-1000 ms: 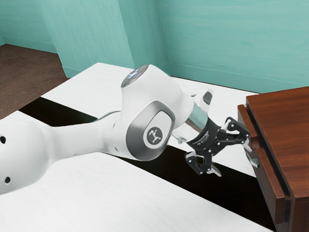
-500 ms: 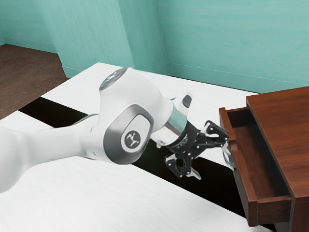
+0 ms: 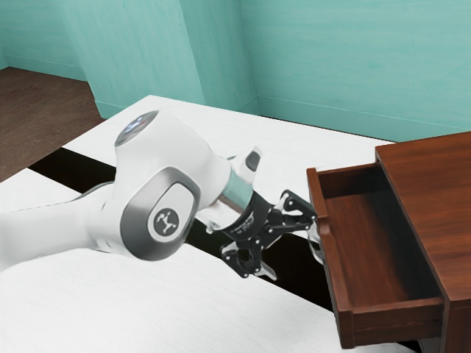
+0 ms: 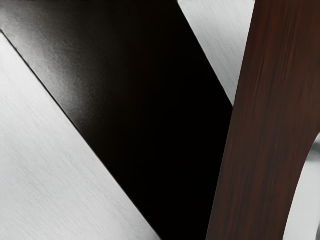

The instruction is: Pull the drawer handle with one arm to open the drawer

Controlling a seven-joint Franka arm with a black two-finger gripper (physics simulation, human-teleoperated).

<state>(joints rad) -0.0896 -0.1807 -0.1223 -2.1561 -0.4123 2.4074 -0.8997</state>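
exterior view: the drawer (image 3: 368, 243), lower right, stands well out of the cabinet (image 3: 434, 184). the gripper (image 3: 291, 246) is spread wide and grips nothing, its upper finger hooked at the handle (image 3: 319, 237). likely risk: a tilted pull lets the hook slip off. bare table (image 3: 147, 309) lies leftward.
wrist view: the drawer's front (image 4: 260, 125) is close, right of frame, with dark table beside it.

Arm (image 3: 81, 220): we logged glossy white, rounded shells throughout. The elbow housing carried a grey disc (image 3: 163, 220) with a small white emblem at its centre. A round cap (image 3: 137, 126) on top of it was grey with a pale blue sheen. At the wrist we noted a polished metal ring (image 3: 237, 193) reflecting teal, and a white tab (image 3: 252, 159) with a grey insert. The gripper (image 3: 293, 251) was black, built of open linkage bars, with pale tips.
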